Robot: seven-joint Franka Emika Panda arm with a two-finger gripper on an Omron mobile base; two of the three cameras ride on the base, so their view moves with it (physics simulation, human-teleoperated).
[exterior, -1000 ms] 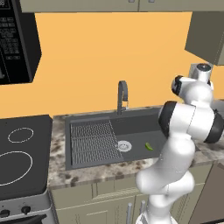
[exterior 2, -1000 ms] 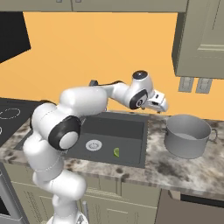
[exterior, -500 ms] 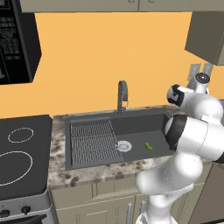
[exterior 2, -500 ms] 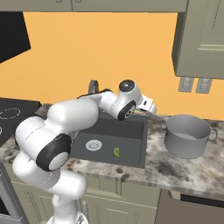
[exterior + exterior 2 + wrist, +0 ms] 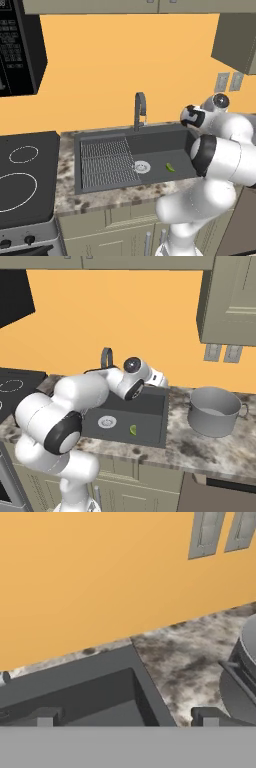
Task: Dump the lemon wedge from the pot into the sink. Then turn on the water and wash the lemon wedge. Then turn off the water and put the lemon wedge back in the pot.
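The lemon wedge [image 5: 170, 167] [image 5: 133, 429] lies on the floor of the sink [image 5: 160, 142] [image 5: 150, 421], right of the round drain [image 5: 142, 166]. The grey pot [image 5: 215, 411] stands upright on the counter right of the sink; its wall shows at the right edge of the hand view [image 5: 241, 684]. My gripper [image 5: 163, 381] [image 5: 125, 717] hangs above the sink's back right corner, between faucet and pot. It is open, its fingertips [image 5: 45, 717] far apart with nothing between them. The dark faucet [image 5: 140, 107] [image 5: 106, 358] rises behind the sink; no stream shows.
A ribbed wire grid [image 5: 105, 160] covers the sink's left half. A black stovetop [image 5: 22, 175] lies to the left. Speckled counter [image 5: 200, 448] surrounds the sink and pot. Wall outlets [image 5: 222, 352] sit above the pot, with cabinets overhead.
The hand has swung left, away from the pot and toward the sink's back right corner, and the arm has folded in. Pot and lemon wedge have not moved.
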